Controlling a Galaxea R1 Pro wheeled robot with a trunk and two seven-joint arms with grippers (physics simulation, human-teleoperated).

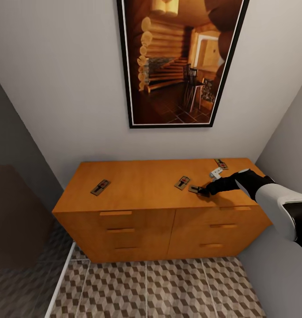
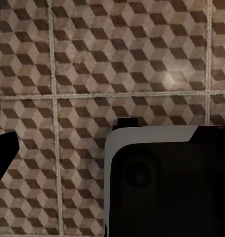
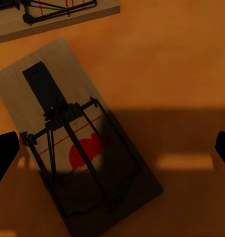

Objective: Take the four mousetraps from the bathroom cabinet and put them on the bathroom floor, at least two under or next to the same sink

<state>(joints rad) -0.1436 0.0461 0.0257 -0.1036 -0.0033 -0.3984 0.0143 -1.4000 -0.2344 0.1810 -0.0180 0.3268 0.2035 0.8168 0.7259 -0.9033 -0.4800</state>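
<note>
Smooth orange wood cabinet (image 1: pixel 142 185) – matt wooden mousetrap (image 3: pixel 83 143), dark wire

Four mousetraps on one cabinet.

We count four mousetraps on the cabinet (image 1: pixel 142 185) top: one (image 1: pixel 100 187) apart from the rest, one (image 1: pixel 182 182) mid-top, one (image 1: pixel 195 189) just beside it, one (image 1: pixel 220 164) at the back corner; also one white object (image 1: pixel 216 172) and one framed picture (image 1: pixel 179 62) above.

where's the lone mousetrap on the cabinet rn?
In the head view, the lone mousetrap lies flat on the left part of the cabinet top, well apart from the three others clustered near the right gripper at the right end.
</note>
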